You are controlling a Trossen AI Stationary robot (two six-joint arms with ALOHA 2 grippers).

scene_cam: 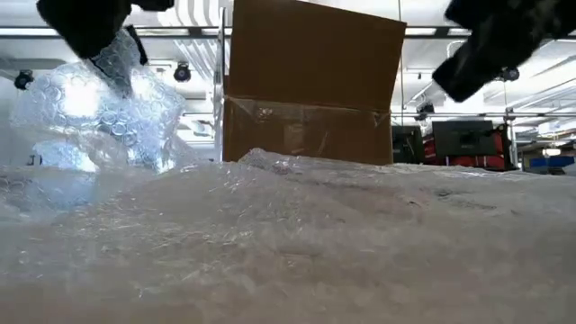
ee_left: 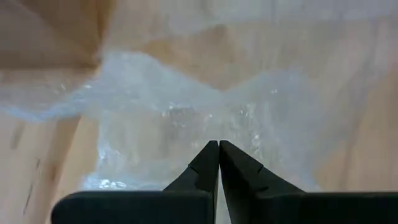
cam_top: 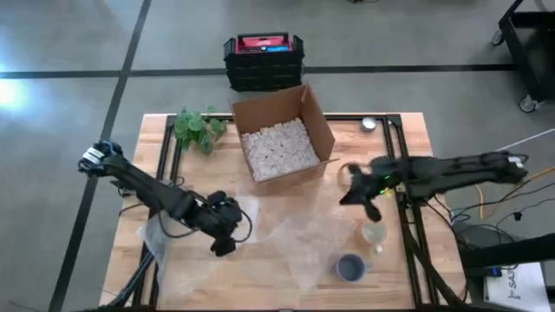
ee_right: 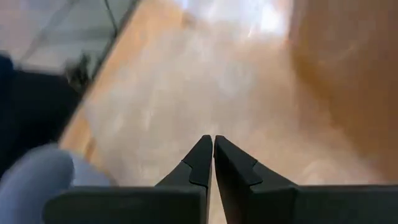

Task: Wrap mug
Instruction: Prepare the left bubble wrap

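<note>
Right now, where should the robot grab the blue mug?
Probably by the mug's rim, coming straight down from above. It stands upright with its mouth open to the top, and the right end effector hovers nearest. I can't make out a handle.

L arm reaches in from the table's [cam_top: 156,130] left edge, bent at elbow, wrist angled toward table centre; left gripper [cam_top: 224,245] sits over the front-left part of the table, raised off the top per low view, fingers [ee_left: 208,163] pressed together tip to tip. R arm stretches in from table's right edge, nearly straight, forearm level; right gripper [cam_top: 371,211] hangs above the right-centre of the table, pointing down and forward, fingers [ee_right: 205,158] closed, tips touching.
</note>
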